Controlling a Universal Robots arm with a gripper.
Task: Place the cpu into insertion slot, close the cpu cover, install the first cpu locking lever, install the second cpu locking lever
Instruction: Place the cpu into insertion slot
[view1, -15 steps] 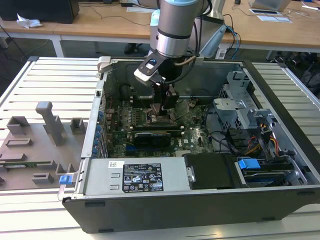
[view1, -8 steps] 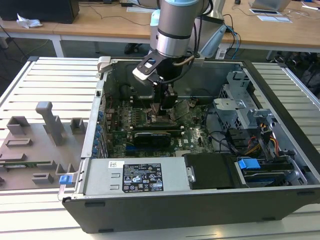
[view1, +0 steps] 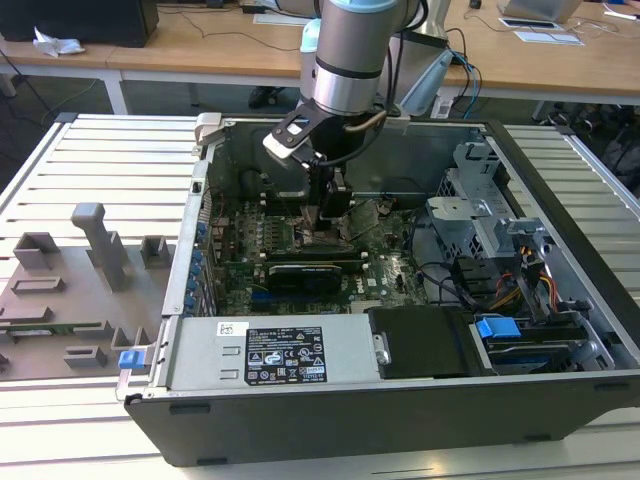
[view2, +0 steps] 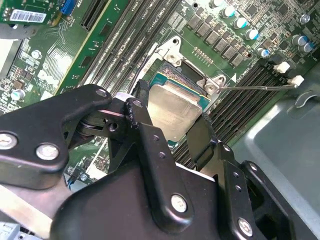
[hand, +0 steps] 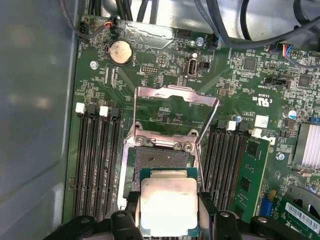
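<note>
gripper (view2: 169, 119) holds cpu (hand: 168, 206) over insertion slot (hand: 162, 158).

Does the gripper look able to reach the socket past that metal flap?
Probably yes: the cpu cover is swung open, and the gripper, holding the cpu, hangs over the bare socket.
</note>
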